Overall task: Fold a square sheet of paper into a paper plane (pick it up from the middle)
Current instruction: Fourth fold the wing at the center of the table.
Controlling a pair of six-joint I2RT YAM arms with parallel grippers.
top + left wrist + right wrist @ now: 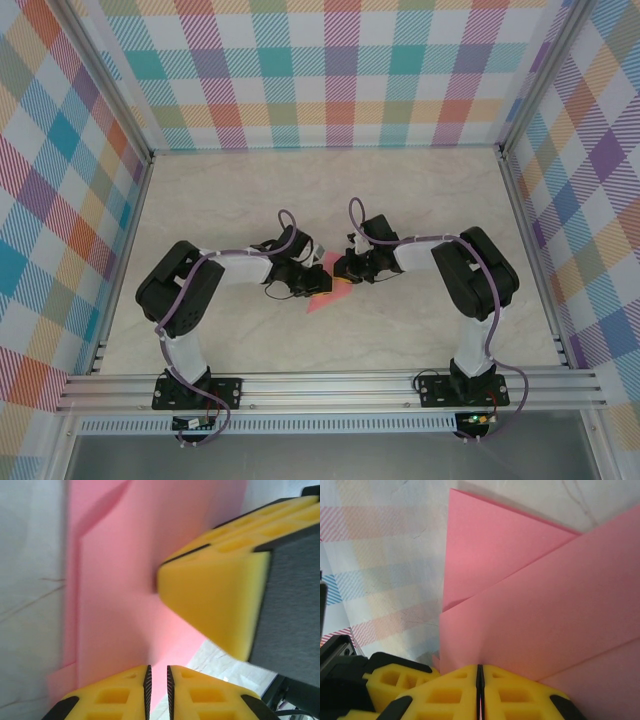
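Note:
The pink square sheet of paper [319, 303] lies folded at the middle of the table between both grippers. In the right wrist view the sheet [530, 610] shows overlapping creased flaps running out of my right gripper [480, 668], whose jaws are pressed shut on its edge. No paper plane shape is in view. My left gripper [157, 670] hovers over the sheet [115, 580] with a narrow gap between its jaws and nothing gripped. A right finger [210, 600] presses on the paper just ahead of it. From above, the left gripper [316, 284] and right gripper [341, 279] nearly touch.
The marble-patterned table [420, 190] is bounded by plaid walls [330, 80] at the back and sides. An aluminium rail [330, 385] carries both arm bases at the near edge. A yellow finger of the left gripper [395, 677] sits close beside the right jaws.

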